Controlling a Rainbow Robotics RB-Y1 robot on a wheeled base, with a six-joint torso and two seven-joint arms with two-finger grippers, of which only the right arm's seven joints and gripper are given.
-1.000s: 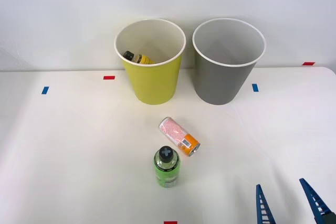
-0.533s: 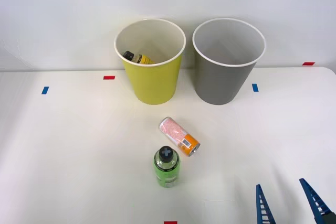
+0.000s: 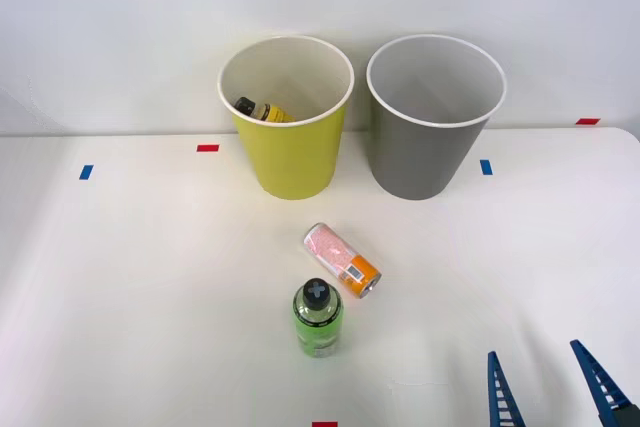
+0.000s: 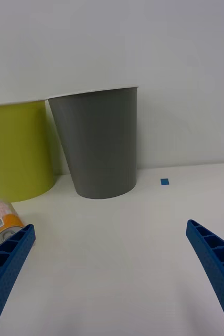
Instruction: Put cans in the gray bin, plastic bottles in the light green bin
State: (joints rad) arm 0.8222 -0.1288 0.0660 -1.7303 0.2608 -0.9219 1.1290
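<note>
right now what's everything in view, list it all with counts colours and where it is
light green bin: 1, yellow-green with white rim, back of the table, left of the gray bin
gray bin: 1, gray with white rim, back of the table, right of the light green bin
yellow-labelled bottle: 1, black cap, lying inside the light green bin
can: 1, pink-and-white and orange, lying on its side mid-table in front of the bins
green bottle: 1, bright green with black cap, upright just in front of the can
tape marks: red and blue, several scattered on the table
table: 1, white
right gripper: 1, blue ribbed fingers, open, near right corner of the table, holding nothing
</note>
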